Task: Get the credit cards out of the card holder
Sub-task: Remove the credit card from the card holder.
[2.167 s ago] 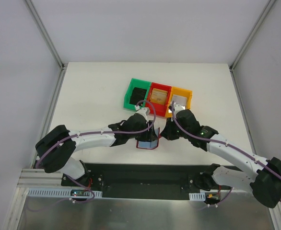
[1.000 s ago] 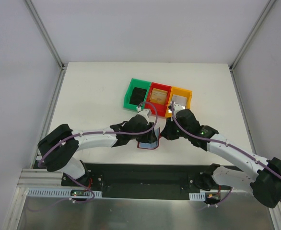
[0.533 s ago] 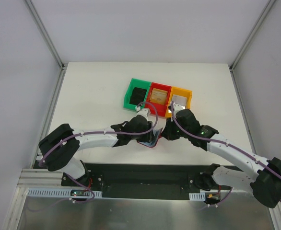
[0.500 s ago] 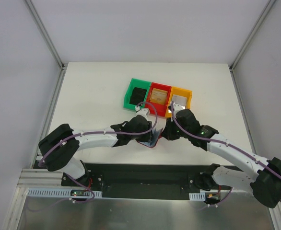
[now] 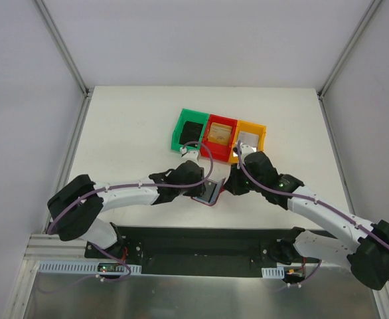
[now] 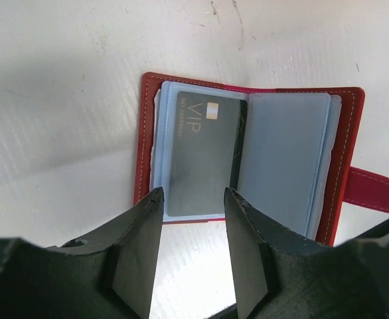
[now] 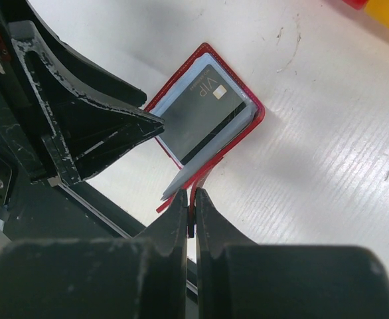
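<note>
Left wrist view: left tool [image 6: 193,199], fingers apart and empty, hovers over the open card holder [image 6: 284,159] on the tabletop [image 6: 62,66], a grey credit card [image 6: 201,156] in one pocket. The right wrist view shows the right tool [image 7: 190,197] pinching its red tab [image 6: 374,189].

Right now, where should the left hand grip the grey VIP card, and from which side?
Probably its exposed long edge beside the holder's fold, approached from that side, one finger above and one beneath. The grey VIP card lies flat in the open card holder, and the right hand pinches the holder's other flap.
</note>
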